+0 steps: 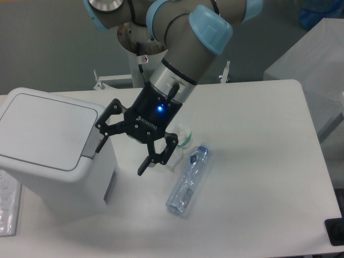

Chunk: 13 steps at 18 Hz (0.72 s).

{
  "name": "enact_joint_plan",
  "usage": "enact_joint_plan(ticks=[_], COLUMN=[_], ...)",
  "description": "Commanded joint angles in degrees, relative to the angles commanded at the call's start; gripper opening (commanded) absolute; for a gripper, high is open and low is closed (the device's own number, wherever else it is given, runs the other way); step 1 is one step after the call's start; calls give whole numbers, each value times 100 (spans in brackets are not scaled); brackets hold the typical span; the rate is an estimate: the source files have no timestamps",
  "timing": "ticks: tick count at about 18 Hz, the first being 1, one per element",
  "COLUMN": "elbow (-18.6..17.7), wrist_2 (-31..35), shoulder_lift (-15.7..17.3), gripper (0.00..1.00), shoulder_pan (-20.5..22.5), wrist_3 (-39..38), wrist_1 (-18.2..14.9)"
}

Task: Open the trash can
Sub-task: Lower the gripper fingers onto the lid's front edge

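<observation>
The trash can [51, 148] is a large boxy white bin at the left of the table, its flat lid down and a grey push-button tab [92, 141] on its right edge. My gripper [121, 159] hangs open just to the right of that tab, fingers spread and empty. One fingertip [100, 145] is close beside the tab; I cannot tell whether it touches.
A clear plastic bottle [187, 180] lies on its side on the white table [258, 161], right of the gripper. A crumpled white piece [183, 135] sits behind it, partly hidden by the gripper. A plastic-wrapped item [6, 212] lies at the far left edge.
</observation>
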Motion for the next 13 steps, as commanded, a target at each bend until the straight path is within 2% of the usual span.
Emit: enact_joint_plan(ticks=[5, 13], elbow=[-141, -519], wrist_2=[230, 230], shoulder_lift=[9, 220], gripper=[100, 100], shoulder_pan=[-97, -123], wrist_3=[9, 44], wrist_1=[-9, 9])
